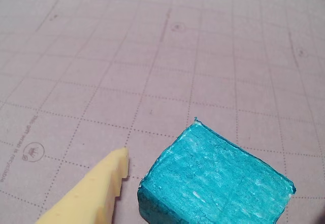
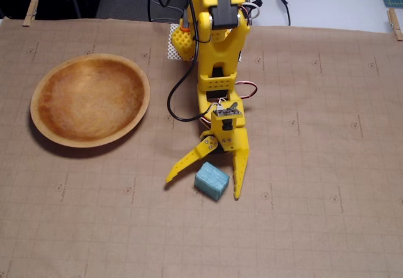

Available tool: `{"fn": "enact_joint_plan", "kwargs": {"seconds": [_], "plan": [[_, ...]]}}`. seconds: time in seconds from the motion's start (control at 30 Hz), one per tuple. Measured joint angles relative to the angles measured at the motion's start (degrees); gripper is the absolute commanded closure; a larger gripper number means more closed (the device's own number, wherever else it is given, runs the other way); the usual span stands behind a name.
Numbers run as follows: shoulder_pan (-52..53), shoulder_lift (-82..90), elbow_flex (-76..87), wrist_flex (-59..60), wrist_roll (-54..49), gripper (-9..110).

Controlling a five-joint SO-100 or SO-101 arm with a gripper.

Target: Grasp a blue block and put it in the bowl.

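Straddling the blue block (image 2: 211, 181), the gripper (image 2: 203, 188) has its jaws spread wide apart, one on each side of it, and nothing is clamped yet. The block lies on the brown gridded mat (image 2: 315, 164) that covers the table, near the middle and somewhat toward the front edge as the fixed view shows it, turned at an angle to the jaws rather than square to them. In the wrist view only one pale yellow jaw shows, just beside the block (image 1: 213, 181) and not touching it. That skew looks like the main risk: closing onto corners instead of flat faces could twist the block, push it along the mat, or squeeze it out of the grip, and it sits closer to one jaw than the other, so the first contact may shove it sideways. The bowl (image 2: 137, 115) rests well apart, toward the table's back left corner in the fixed view, and it appears empty.
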State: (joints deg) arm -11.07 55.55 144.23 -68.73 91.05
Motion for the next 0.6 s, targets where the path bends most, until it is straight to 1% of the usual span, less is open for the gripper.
{"fn": "enact_joint_plan", "kwargs": {"seconds": [0.33, 0.6], "plan": [[0.0, 0.0, 3.34, -1.93, 0.0, 43], [0.0, -1.85, 4.66, -7.73, 0.0, 44]]}}
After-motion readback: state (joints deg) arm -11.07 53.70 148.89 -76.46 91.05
